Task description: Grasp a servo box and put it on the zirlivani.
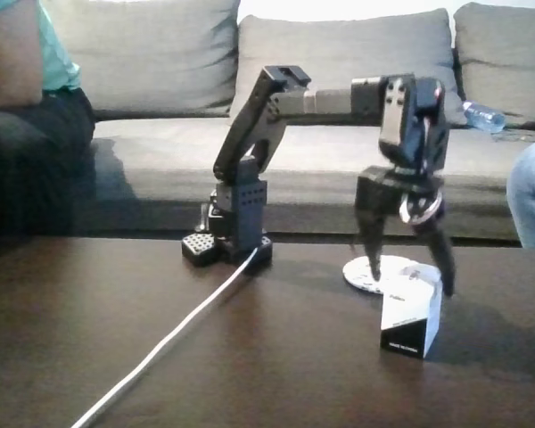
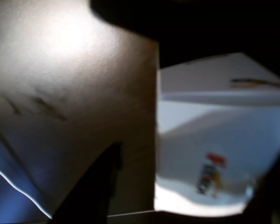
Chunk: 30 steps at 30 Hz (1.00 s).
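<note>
Black two-finger gripper (image 1: 410, 272) is hanging over the small white-and-black cardboard servo box (image 1: 411, 319), fingers spread, astride its top. Box is sitting on the dark table (image 1: 116, 339), just in front of the flat white round zirlivani (image 1: 367, 272).

Risk: one finger clipping an edge, tipping the box.

Print unreadable; red-yellow logo blurred in wrist view.

The box (image 1: 411, 314) is seen as white above and black below along a diagonal, with tiny white print on the black. In the wrist view its white face (image 2: 214, 154) is marked with a small red, yellow and dark logo. The disc (image 1: 374, 272) is white with faint grey specks. The arm (image 1: 267, 116) and gripper (image 1: 408, 267) are black. The table (image 1: 116, 312) is dark brown, the cable (image 1: 169, 339) white, the sofa (image 1: 160, 53) grey.
</note>
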### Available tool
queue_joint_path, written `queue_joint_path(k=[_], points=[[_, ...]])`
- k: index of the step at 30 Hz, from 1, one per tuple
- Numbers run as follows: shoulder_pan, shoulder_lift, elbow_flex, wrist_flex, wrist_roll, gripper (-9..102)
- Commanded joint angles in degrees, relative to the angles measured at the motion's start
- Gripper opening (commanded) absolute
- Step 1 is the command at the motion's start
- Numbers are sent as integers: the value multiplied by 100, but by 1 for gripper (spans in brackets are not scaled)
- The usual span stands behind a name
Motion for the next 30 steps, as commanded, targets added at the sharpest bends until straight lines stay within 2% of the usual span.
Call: queue_joint_path(k=[1, 15, 23, 30], points=[[70, 26, -105, 308, 26, 37], [-114, -308, -114, 149, 26, 36], [-105, -334, -475, 237, 26, 16], [-105, -334, -765, 360, 18, 13]])
